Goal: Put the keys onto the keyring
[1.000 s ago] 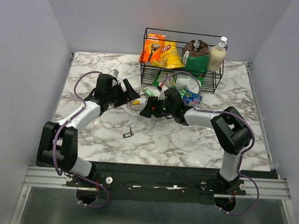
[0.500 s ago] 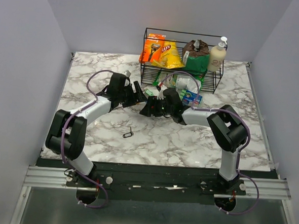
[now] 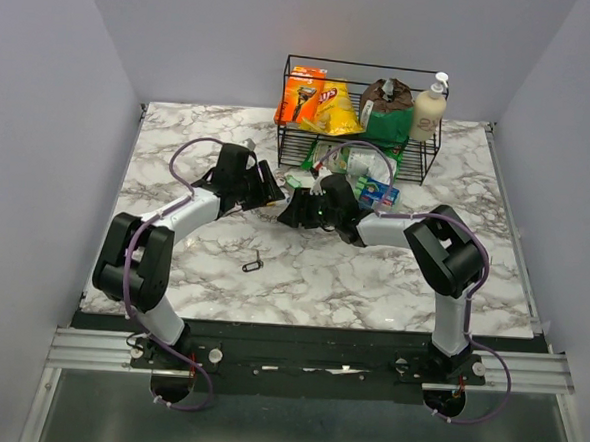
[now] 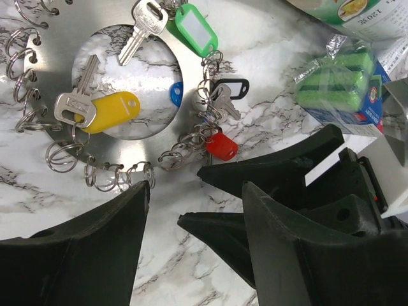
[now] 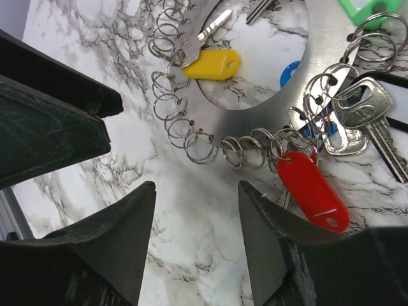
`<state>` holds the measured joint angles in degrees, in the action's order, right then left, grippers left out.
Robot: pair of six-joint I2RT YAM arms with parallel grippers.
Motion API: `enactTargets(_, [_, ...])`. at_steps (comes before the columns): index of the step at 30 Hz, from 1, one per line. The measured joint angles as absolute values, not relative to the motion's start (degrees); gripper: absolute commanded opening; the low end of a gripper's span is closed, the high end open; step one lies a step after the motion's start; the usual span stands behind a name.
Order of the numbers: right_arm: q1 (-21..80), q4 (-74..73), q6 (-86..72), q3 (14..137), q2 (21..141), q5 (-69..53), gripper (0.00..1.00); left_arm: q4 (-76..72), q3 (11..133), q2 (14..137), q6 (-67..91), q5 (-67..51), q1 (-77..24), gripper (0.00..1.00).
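The keyring (image 4: 160, 135) is a flat silver ring plate lined with small split rings, lying on the marble. It carries silver keys with a yellow tag (image 4: 112, 109), a green tag (image 4: 194, 29), a red tag (image 4: 221, 145) and a black tag (image 4: 231, 86). The right wrist view shows the plate (image 5: 255, 121), the yellow tag (image 5: 212, 65) and the red tag (image 5: 312, 190). My left gripper (image 4: 196, 188) is open and empty just short of the plate. My right gripper (image 5: 196, 186) is open and empty, facing it tip to tip. A small dark key (image 3: 252, 265) lies apart on the table.
A black wire basket (image 3: 284, 120) at the back holds snack bags and a bottle. A green sponge pack (image 4: 335, 80) and a box lie to the right of the keyring. Both grippers (image 3: 274, 193) (image 3: 285, 218) crowd the same spot.
My left arm has swung right toward the keyring and now sits close against the right gripper. The right gripper has shifted slightly back. Nothing has been taken hold of.
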<state>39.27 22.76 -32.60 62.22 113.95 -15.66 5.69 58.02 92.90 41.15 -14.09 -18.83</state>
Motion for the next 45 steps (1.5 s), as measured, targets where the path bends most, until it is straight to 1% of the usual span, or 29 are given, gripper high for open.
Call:
enactTargets(5, [39.27, 23.51, -32.67, 62.24, 114.13, -14.59, 0.61, 5.61, 58.74, 95.09, 41.12, -13.89, -18.83, 0.64])
enactTargets(7, [39.27, 24.14, -32.82, 62.26, 114.45, -14.44, 0.59, 5.61, 58.78, 95.70, 41.15, -13.85, -18.83, 0.63])
enactTargets(11, [39.27, 24.69, -32.99, 62.30, 115.37, -14.17, 0.59, 5.26, 58.83, 97.14, 41.21, -13.82, -18.83, 0.57])
enactTargets(16, [39.24, 25.08, -33.15, 62.30, 115.90, -13.85, 0.54, 4.40, 58.83, 98.59, 41.50, -13.85, -18.83, 0.53])
enactTargets(20, [38.92, 26.20, -33.52, 62.28, 116.03, -13.37, 0.54, 3.73, 58.92, 99.42, 41.58, -13.87, -18.83, 0.49])
enactTargets(21, [38.89, 26.61, -33.65, 62.28, 116.03, -13.21, 0.51, 3.73, 59.24, 99.74, 41.58, -13.87, -18.83, 0.49])
enactTargets(23, [38.87, 27.44, -34.04, 62.28, 116.05, -13.02, 0.50, 3.73, 60.40, 100.64, 41.54, -13.87, -18.83, 0.45])
enactTargets(25, [38.85, 27.92, -34.44, 62.28, 116.16, -12.95, 0.50, 3.53, 61.43, 101.51, 41.43, -13.87, -18.83, 0.45])
enactTargets(26, [38.68, 28.29, -34.54, 62.28, 116.36, -12.95, 0.50, 3.46, 62.00, 101.97, 41.32, -13.87, -18.83, 0.42])
enactTargets(27, [38.57, 28.60, -34.76, 62.28, 116.60, -12.95, 0.47, 3.44, 62.52, 102.45, 41.21, -13.87, -18.83, 0.41])
enactTargets(29, [38.50, 28.82, -35.03, 62.28, 117.23, -12.97, 0.47, 3.49, 63.13, 103.18, 40.91, -13.87, -18.83, 0.38])
enactTargets(34, [38.13, 28.88, -35.88, 62.28, 118.41, -12.97, 0.46, 3.60, 63.33, 104.22, 39.94, -13.87, -18.83, 0.36])
enactTargets(37, [38.11, 28.93, -36.05, 62.30, 118.45, -13.02, 0.42, 3.60, 63.33, 105.08, 39.81, -13.87, -18.83, 0.36])
enactTargets(40, [38.11, 28.93, -36.21, 62.30, 118.63, -13.15, 0.41, 3.60, 63.33, 105.95, 39.66, -13.89, -18.83, 0.35])
enactTargets(41, [38.11, 28.93, -36.23, 62.30, 118.65, -13.17, 0.41, 3.57, 63.31, 106.13, 39.64, -13.89, -18.83, 0.33])
enactTargets(42, [38.02, 28.95, -36.25, 62.30, 118.72, -13.19, 0.38, 3.57, 63.31, 106.30, 39.64, -13.89, -18.83, 0.33])
enactTargets(45, [38.00, 28.97, -36.40, 62.30, 118.74, -13.28, 0.37, 3.51, 63.16, 106.48, 39.51, -13.96, -18.83, 0.33])
